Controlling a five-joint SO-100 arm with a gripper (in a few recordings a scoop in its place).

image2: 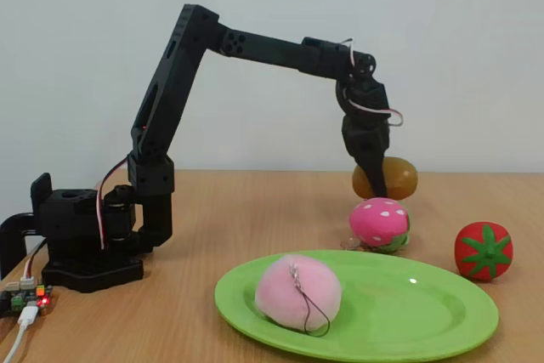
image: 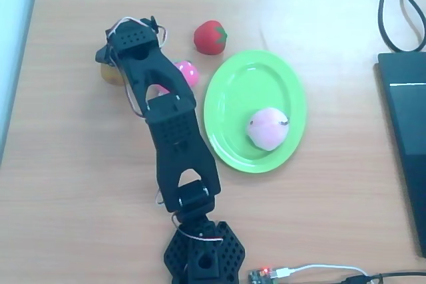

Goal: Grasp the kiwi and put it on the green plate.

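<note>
In the fixed view, the black arm's base (image2: 85, 235) sits at the left on the wooden tabletop (image2: 255, 210), with a small lit circuit board (image2: 21, 299) just in front of it. The arm rises, bends and reaches right, and its claw (image2: 374, 178) points down at the kiwi (image2: 398, 178), which sits on the tabletop toward the back. The claw's dark finger crosses in front of the kiwi; whether the jaws are open or gripping the fruit, I cannot tell. Just in front of the kiwi lies the pink strawberry (image2: 380, 224), and further right a red strawberry (image2: 484, 251). Nearest the camera is the green plate (image2: 425, 312), carrying the pale pink peach (image2: 297, 291) on its left half.

In the overhead view, the kiwi (image: 112, 74) peeks out at the left edge of the arm's head, well apart from the green plate (image: 233, 84). The pink strawberry (image: 186, 72) lies between them, and the peach (image: 267, 128) rests on the plate. A dark laptop (image: 403, 138) lies at the right edge.
</note>
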